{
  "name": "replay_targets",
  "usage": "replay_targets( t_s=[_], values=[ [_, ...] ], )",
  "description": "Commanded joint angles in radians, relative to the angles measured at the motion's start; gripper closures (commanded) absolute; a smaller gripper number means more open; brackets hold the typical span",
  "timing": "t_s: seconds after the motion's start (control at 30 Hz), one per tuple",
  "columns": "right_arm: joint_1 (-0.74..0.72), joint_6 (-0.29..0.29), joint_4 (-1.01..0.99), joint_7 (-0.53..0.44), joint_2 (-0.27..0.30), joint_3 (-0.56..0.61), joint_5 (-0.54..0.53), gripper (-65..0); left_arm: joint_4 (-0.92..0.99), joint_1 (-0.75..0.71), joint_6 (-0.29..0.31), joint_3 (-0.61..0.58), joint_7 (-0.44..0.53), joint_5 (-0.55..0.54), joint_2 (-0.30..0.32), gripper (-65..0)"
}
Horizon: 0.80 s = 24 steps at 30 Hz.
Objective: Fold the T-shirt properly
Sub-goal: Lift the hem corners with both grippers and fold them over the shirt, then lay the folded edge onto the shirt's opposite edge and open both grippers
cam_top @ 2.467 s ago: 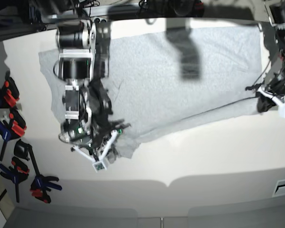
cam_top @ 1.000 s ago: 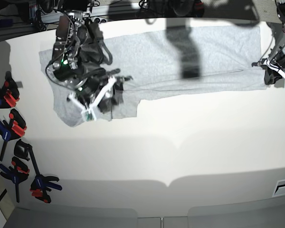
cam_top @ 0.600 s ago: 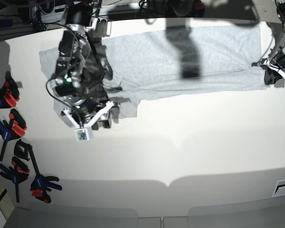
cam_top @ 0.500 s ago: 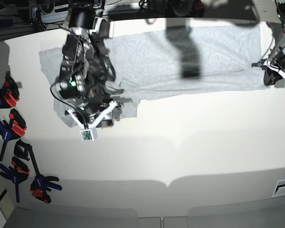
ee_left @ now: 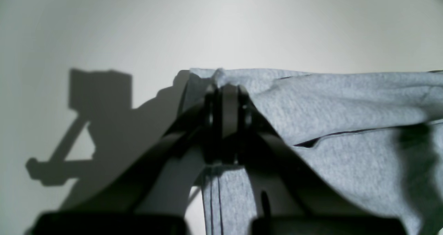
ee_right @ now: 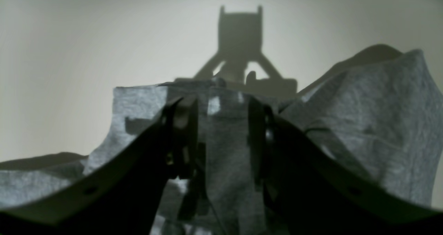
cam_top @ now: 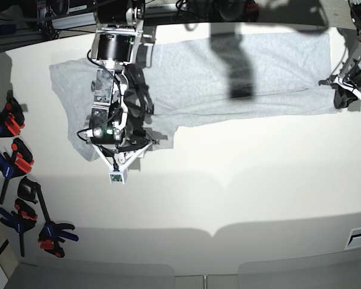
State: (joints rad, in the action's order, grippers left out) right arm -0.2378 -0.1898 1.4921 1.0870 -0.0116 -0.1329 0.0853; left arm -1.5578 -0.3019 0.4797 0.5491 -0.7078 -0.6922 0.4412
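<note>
The light grey T-shirt (cam_top: 228, 84) lies plain side up in a long band across the back of the table. At its right end, my left gripper (cam_top: 340, 96) is shut on a bunched edge of the T-shirt (ee_left: 346, 100); in the left wrist view the gripper (ee_left: 225, 89) pinches the cloth between closed fingertips. My right gripper (cam_top: 121, 149) hovers over the shirt's front left flap. In the right wrist view this gripper (ee_right: 221, 124) stands open, and the grey T-shirt (ee_right: 373, 124) lies rumpled beneath and beyond its fingers (ee_right: 188, 134).
Several black, red and blue spring clamps (cam_top: 15, 159) lie along the table's left edge. The white table (cam_top: 240, 180) extends toward the front, where a curved lip (cam_top: 216, 232) runs across.
My right arm has swung and turned above the shirt's left part, its gripper ending nearer the front edge of the flap. The shirt and left gripper have stayed still.
</note>
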Motion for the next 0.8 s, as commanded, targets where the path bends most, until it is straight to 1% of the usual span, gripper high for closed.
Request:
replay_targets(
  t_s=[0.0, 0.27, 0.3, 0.37, 0.4, 0.43, 0.47, 0.57, 0.63, 0.77],
  values=[
    [-0.027, 0.016, 0.014, -0.029, 0.000, 0.001, 0.021, -22.2, -0.018, 0.006, 0.004, 0.007, 0.023, -0.016, 0.021, 0.0],
    [-0.028, 0.018, -0.075, -0.061, 0.000, 0.002, 0.013, -21.6, -0.018, 0.006, 0.004, 0.008, 0.023, -0.016, 0.021, 0.0],
    [-0.028, 0.017, -0.085, -0.067, 0.000, 0.001, 0.013, -19.7, -0.018, 0.006, 0.004, 0.008, 0.023, -0.016, 0.021, 0.0],
    [-0.028, 0.017, -0.099, -0.086, 0.000, 0.001, 0.014, -12.5, -0.018, 0.006, 0.004, 0.008, 0.023, -0.016, 0.021, 0.0],
    [-0.028, 0.017, -0.100, -0.094, 0.000, 0.002, 0.013, -7.0, -0.018, 0.006, 0.004, 0.007, 0.023, -0.016, 0.021, 0.0],
    [-0.029, 0.014, -0.100, -0.099, 0.000, 0.002, 0.014, -0.1, -0.018, 0.006, 0.004, 0.008, 0.023, -0.016, 0.021, 0.0],
    [-0.033, 0.010, -0.100, -0.104, 0.001, 0.002, 0.018, 0.0, -0.018, 0.005, 0.004, 0.008, 0.023, -0.016, 0.021, 0.0],
    [-0.044, -0.029, -0.082, -0.106, 0.000, 0.003, 0.050, 0.0, -0.018, 0.006, 0.004, 0.008, 0.023, -0.016, 0.022, 0.0],
    [-0.041, -0.082, -0.038, -0.092, 0.000, 0.003, 0.042, 0.0, -0.018, 0.005, 0.004, 0.008, 0.023, -0.016, 0.022, 0.0],
    [-0.002, -0.150, 0.124, -0.064, 0.006, 0.003, -0.079, 0.0, -0.018, 0.006, 0.004, 0.008, 0.023, -0.016, 0.021, 0.0]
  ],
)
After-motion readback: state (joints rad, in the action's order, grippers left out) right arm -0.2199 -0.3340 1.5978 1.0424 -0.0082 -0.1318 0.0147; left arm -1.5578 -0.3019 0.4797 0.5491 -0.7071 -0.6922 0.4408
